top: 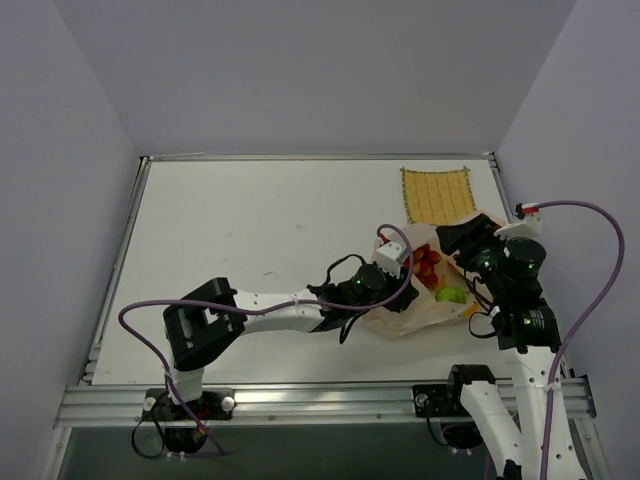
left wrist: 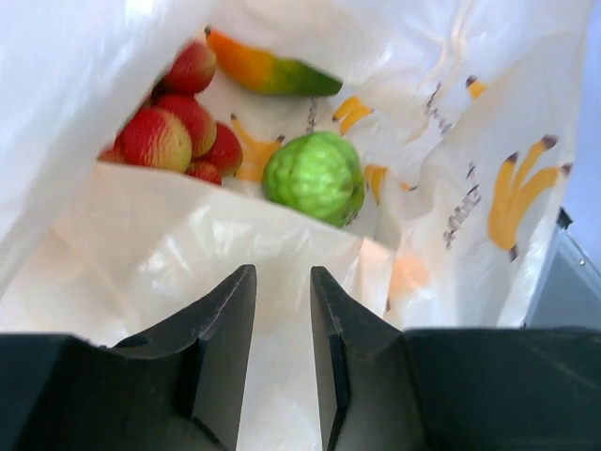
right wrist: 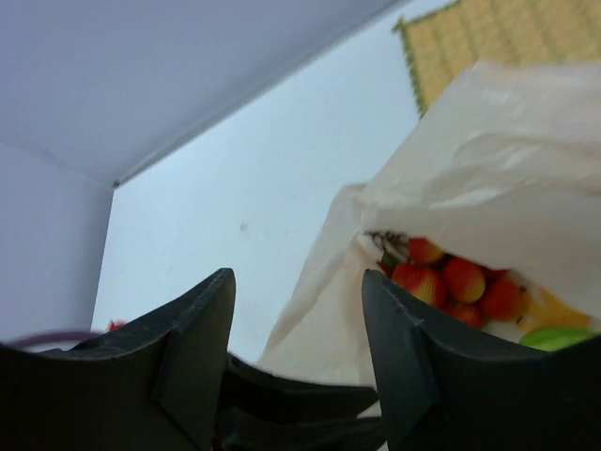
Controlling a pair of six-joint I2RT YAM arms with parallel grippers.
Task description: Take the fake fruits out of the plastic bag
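Observation:
The plastic bag (top: pixel 420 315) lies at the right of the table with its mouth open. Inside it are the red berry cluster (top: pixel 427 265), the yellow-green round fruit (top: pixel 450 295) and an orange-to-green long fruit (left wrist: pixel 268 70). In the left wrist view the berries (left wrist: pixel 178 132) and the green fruit (left wrist: pixel 315 177) lie beyond the bag's lower lip (left wrist: pixel 169 244). My left gripper (left wrist: pixel 282 272) is at the bag's left edge (top: pixel 385 288), jaws nearly together with bag film between them. My right gripper (right wrist: pixel 296 277) is open and empty above the bag mouth (top: pixel 455 240), the berries (right wrist: pixel 460 280) below it.
A yellow woven mat (top: pixel 435 193) lies just behind the bag, also in the right wrist view (right wrist: pixel 507 38). The table's right rail (top: pixel 500 190) runs close by the bag. The two arms are close together over the bag.

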